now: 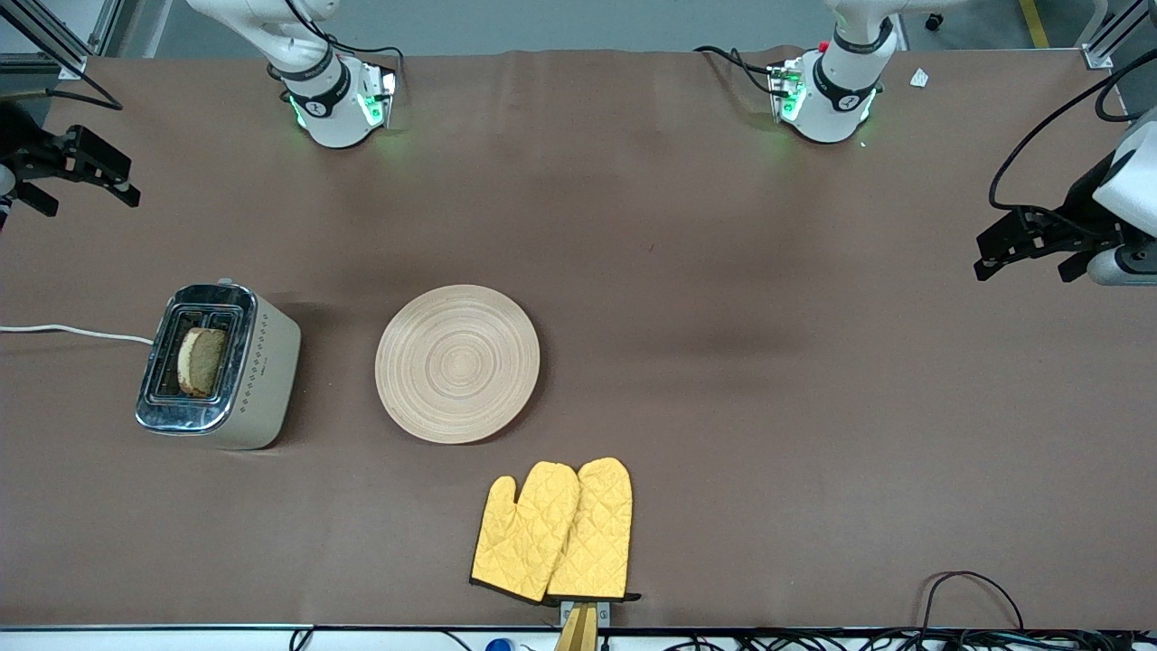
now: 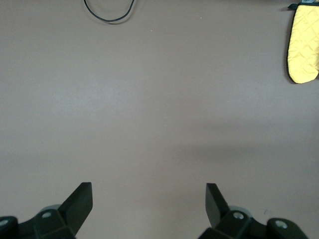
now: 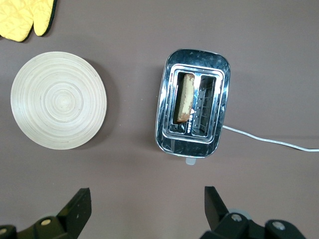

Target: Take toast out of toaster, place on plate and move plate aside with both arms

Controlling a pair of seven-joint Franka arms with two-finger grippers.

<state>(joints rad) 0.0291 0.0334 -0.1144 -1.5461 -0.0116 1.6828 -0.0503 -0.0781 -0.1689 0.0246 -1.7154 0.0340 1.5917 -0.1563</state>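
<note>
We see the toast (image 1: 201, 362) standing on edge in one slot of the toaster (image 1: 220, 366), its upper part rising above the chrome top. The slice's broad faces turn toward the two ends of the table, and its long edge runs along the slot, toward and away from the front camera. In the right wrist view the toast (image 3: 186, 97) shows as a narrow strip, in the slot on the side nearer the plate (image 3: 59, 100). The toaster stands toward the right arm's end of the table, and a white cord (image 1: 72, 333) runs from it to that table end.

The plate (image 1: 457, 363) lies flat just beside the toaster, toward the middle of the table, apart from it and bare. Being round, it has no long axis. A pair of yellow oven mitts (image 1: 554, 532) lies nearer to the front camera than the plate, fingertips pointing toward the plate.

We find the right gripper (image 1: 81, 172) up over the table on the far side of the toaster, fingers spread wide and holding nothing. The left gripper (image 1: 1017, 244) hangs over bare tablecloth at the left arm's end, fingers (image 2: 79, 203) likewise spread wide and holding nothing.
</note>
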